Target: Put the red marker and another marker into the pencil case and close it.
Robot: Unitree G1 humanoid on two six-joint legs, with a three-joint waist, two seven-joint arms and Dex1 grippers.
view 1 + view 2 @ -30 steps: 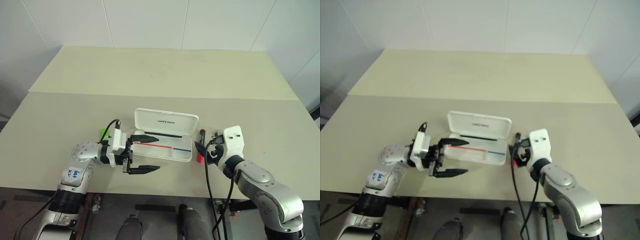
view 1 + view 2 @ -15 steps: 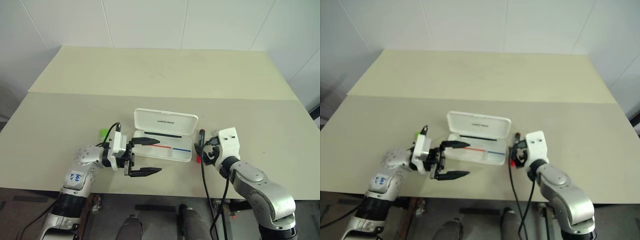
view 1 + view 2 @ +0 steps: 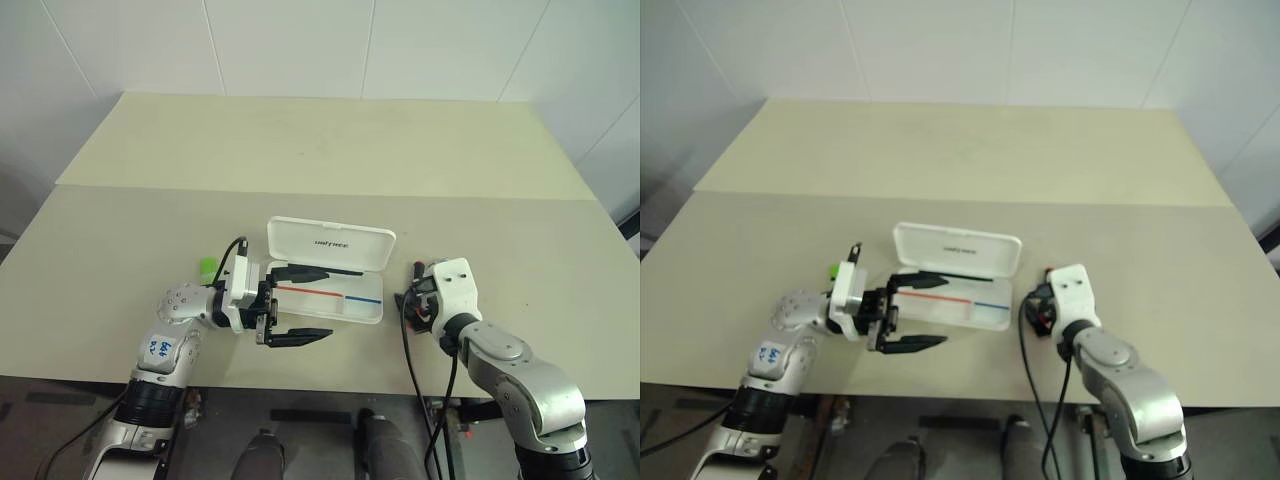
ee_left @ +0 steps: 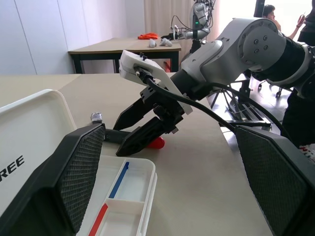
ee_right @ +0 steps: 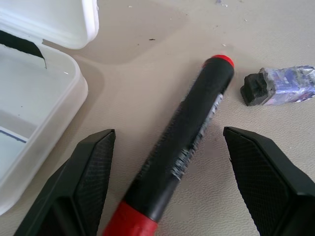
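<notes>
The white pencil case (image 3: 372,305) lies open near the table's front edge, its lid (image 3: 330,243) tipped back. My left gripper (image 3: 327,301) is open at the case's left end, one finger over the tray and the other in front of it. The lime-green marker (image 3: 208,267) lies on the table behind my left wrist. Just right of the case lies the red marker (image 5: 182,142), black-bodied with a red cap. My right gripper (image 5: 168,132) hangs open over it, a finger (image 5: 83,182) on each side, not touching.
A small black and bluish scrap (image 5: 278,86) lies next to the marker's far end. The beige table (image 3: 320,160) stretches wide behind the case. In the left wrist view another table (image 4: 123,46) and a person (image 4: 269,12) stand far off.
My right gripper has sunk a little over the red marker, whose red cap it now hides in the head views. The left gripper has barely shifted.
</notes>
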